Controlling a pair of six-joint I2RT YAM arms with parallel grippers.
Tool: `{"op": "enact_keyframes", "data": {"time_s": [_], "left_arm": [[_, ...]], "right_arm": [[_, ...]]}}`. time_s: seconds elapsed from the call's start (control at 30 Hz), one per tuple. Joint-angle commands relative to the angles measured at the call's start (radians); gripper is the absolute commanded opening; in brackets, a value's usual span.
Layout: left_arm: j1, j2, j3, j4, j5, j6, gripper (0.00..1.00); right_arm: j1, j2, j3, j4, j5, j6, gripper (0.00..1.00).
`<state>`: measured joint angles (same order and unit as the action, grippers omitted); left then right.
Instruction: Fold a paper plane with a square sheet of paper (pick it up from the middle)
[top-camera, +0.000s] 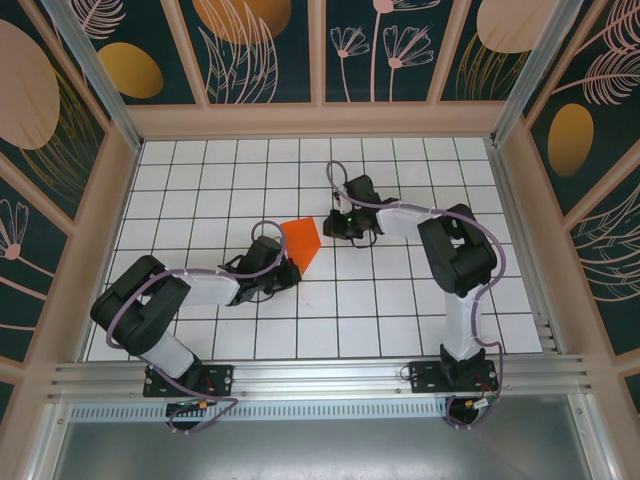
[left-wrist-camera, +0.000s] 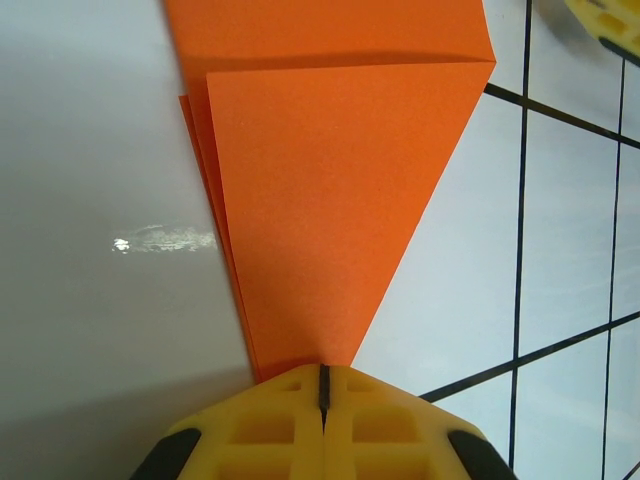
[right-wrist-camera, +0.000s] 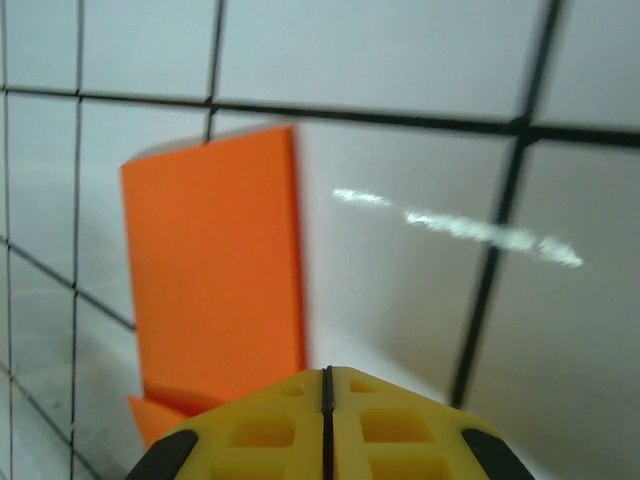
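The paper (top-camera: 300, 241), folded to a tapering wedge, sits near the table's (top-camera: 400, 310) middle, well apart from every edge. The left gripper (left-wrist-camera: 323, 372) is clamped on its narrow tip. The right gripper (top-camera: 333, 224) is closed and empty, just beside the paper's right side. The next step probably needs the left pinch released while the right goes to the paper's wide end. Bare room lies all round.

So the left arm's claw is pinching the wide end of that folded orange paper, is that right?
Not quite. The left gripper is shut on the narrow pointed end of the folded orange paper, not the wide end. The left wrist view shows the paper tapering down into its closed jaws.
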<state>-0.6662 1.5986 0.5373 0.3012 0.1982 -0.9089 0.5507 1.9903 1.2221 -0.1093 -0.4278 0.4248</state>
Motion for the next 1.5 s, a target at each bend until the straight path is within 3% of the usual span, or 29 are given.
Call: {"op": "enact_keyframes", "data": {"time_s": [0.0,0.33,0.73,1.0,1.27,1.47], "left_arm": [[-0.008,0.047,-0.034,-0.223,-0.028,0.025,0.05],[-0.007,0.039,-0.044,-0.218,-0.029,0.022,0.05],[-0.007,-0.005,-0.05,-0.23,-0.037,0.008,0.08],[-0.006,-0.199,0.005,-0.284,-0.12,-0.03,0.3],[-0.007,-0.333,-0.001,-0.352,-0.303,-0.086,0.53],[-0.007,-0.366,-0.004,-0.361,-0.341,-0.096,0.68]], "right_arm": [[0.071,-0.026,-0.031,-0.003,-0.038,0.011,0.11],[0.124,0.073,0.02,-0.036,-0.029,0.013,0.1],[0.006,0.067,0.057,-0.035,0.094,0.018,0.1],[0.066,0.0,0.084,-0.016,0.15,-0.009,0.11],[0.096,0.151,0.278,-0.107,0.232,-0.03,0.14],[0.097,0.273,0.433,-0.219,0.272,-0.053,0.16]]}}
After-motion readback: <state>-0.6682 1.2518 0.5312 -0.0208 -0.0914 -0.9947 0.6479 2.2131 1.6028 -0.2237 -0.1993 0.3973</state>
